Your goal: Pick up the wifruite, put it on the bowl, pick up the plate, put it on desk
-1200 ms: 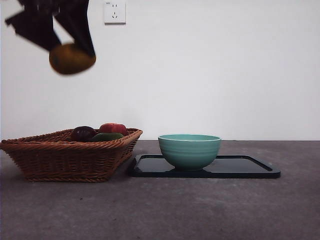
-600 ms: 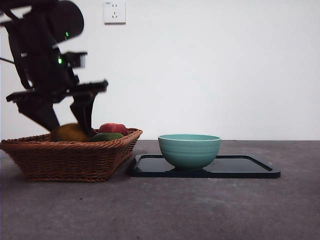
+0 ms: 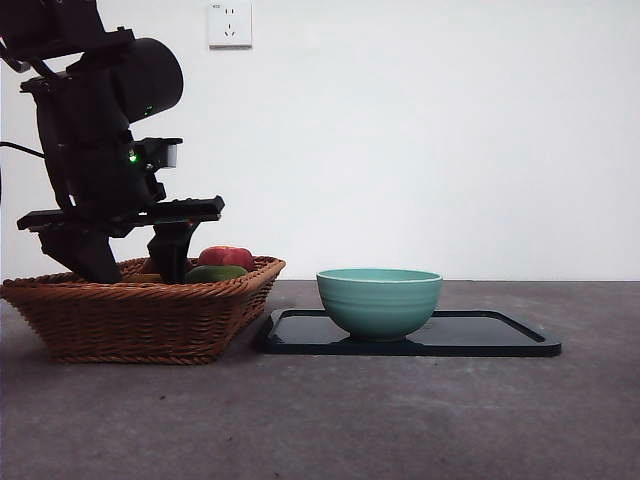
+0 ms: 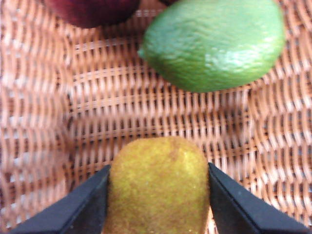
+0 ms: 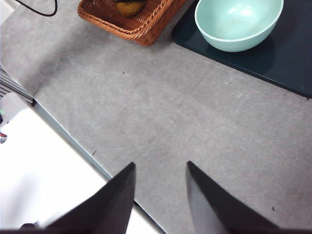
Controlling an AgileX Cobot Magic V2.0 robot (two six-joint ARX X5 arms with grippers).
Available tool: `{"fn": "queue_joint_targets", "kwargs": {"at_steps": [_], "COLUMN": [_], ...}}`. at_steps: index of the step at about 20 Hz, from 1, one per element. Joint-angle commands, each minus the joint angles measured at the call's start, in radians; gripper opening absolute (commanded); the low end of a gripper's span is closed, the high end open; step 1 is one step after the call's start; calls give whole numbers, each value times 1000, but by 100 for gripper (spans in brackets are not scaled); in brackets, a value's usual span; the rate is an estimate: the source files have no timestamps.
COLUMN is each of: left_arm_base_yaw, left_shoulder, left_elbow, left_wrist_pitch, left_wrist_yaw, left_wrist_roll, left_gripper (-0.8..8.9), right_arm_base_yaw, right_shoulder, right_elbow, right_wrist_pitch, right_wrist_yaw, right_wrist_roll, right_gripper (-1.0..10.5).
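The wifruite (image 4: 158,187), oval and brownish-yellow, lies on the woven floor of the basket (image 3: 130,320), mostly hidden behind the rim in the front view. My left gripper (image 4: 159,166) reaches down into the basket (image 4: 58,122), and its two jaws press on the fruit's two sides. In the front view this gripper (image 3: 130,268) dips behind the basket rim. The mint-green bowl (image 3: 379,300) stands empty on the dark plate (image 3: 500,335), right of the basket. My right gripper (image 5: 158,168) hangs open over the bare desk (image 5: 195,122), holding nothing.
A green lime-like fruit (image 4: 214,44) and a dark red fruit (image 4: 92,9) lie in the basket just beyond the wifruite. From the right wrist, the bowl (image 5: 238,22), plate (image 5: 287,53) and basket corner (image 5: 141,22) show. A white wall socket (image 3: 229,24) is behind.
The left gripper, shut on the wifruite, came down from high at the upper left into the basket. The fruit now sits low behind the rim. Bowl and plate have not moved.
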Motion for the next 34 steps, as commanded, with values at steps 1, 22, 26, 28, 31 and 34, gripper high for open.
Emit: {"fn": "queue_joint_targets", "kwargs": {"at_steps": [1, 22, 26, 28, 31, 34], "left_arm_base_yaw": [-9, -30, -43, -44, -47, -47], "left_shoulder": [26, -359, -511, -579, -664, -730], "left_elbow": [7, 16, 16, 16, 15, 15], "left_wrist_pitch": [5, -105, -247, -336, -465, -578], "left_wrist_yaw": [2, 226, 374, 454, 539, 578], "left_wrist_roll": [1, 118, 176, 227, 323, 380], "left_gripper": [236, 374, 375, 374, 374, 374], "right_arm_base_yaw": [5, 5, 5, 5, 5, 5], "right_shoulder": [4, 4, 4, 5, 5, 6], "right_elbow": [6, 6, 6, 6, 6, 6], "right_wrist_pitch": [11, 19, 40, 45, 52, 56], "right_wrist_yaw": [1, 25, 25, 25, 25, 25], "right_wrist_roll": [8, 10, 11, 12, 16, 28], "right_gripper": [166, 166, 166, 166, 166, 166]}}
